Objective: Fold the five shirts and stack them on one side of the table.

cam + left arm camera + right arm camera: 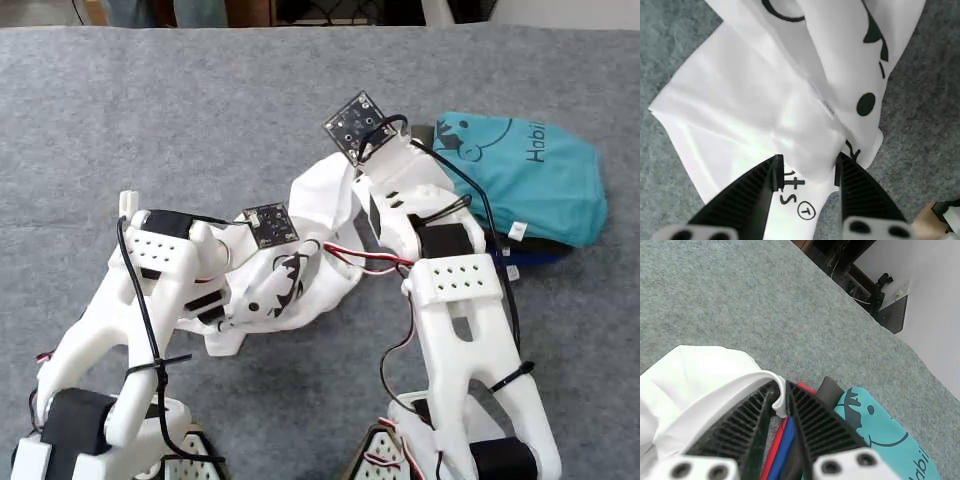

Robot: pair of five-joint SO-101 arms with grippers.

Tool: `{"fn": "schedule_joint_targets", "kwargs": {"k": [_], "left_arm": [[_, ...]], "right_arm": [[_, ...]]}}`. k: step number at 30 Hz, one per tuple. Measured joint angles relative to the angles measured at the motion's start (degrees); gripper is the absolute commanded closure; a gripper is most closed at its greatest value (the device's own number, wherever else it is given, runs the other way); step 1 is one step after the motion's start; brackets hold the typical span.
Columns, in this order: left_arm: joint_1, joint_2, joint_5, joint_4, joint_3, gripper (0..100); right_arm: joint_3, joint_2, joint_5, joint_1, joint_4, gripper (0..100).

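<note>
A crumpled white shirt (pixel 290 275) with black print lies mid-table between the two arms. My right gripper (pixel 782 392) is shut on a white hem of that shirt (pixel 715 385) and holds it just beside the pile; in the high view it sits at the shirt's far edge (pixel 345 170). My left gripper (pixel 807 162) is open, its black fingers (pixel 772 175) standing astride a bunched part of the white shirt (pixel 765 100) near the printed letters. A folded teal shirt (pixel 525 175) tops a pile at the right, with red, blue and dark layers (pixel 782 450) under it.
Grey carpet-like cloth (pixel 150 110) covers the table, with open room at the far left and in front of the shirt. The pile's blue edge (pixel 535 258) lies close beside the right arm (pixel 460 290). Cables run along both arms.
</note>
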Motion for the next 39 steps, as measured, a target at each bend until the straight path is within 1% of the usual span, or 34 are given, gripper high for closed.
{"fn": "schedule_joint_targets", "kwargs": {"k": [6,15,20,24,27,29,32,39], "left_arm": [[-1.49,0.62,-0.35,0.0,-5.98,81],[-1.76,8.09,-0.35,0.0,-6.07,81],[-1.85,8.44,-0.35,0.18,-6.07,81],[-1.76,8.44,-0.7,4.13,-7.74,81],[-1.23,8.44,-2.29,6.24,-8.35,81],[-1.14,8.97,-2.64,6.51,-8.44,83],[-0.97,8.97,-2.64,5.8,-8.53,88],[0.0,8.97,-2.64,5.71,-8.53,89]], "right_arm": [[0.0,0.0,0.0,0.0,0.0,98.5],[0.0,0.0,0.0,0.0,0.0,98.5],[0.0,0.0,0.0,0.0,0.0,98.5],[0.0,0.0,0.0,0.0,0.0,98.5],[0.0,0.0,0.0,0.0,0.0,98.5],[0.0,0.0,0.0,0.0,0.0,98.5],[0.0,0.0,0.0,0.0,0.0,98.5],[0.0,0.0,0.0,0.0,0.0,98.5]]}}
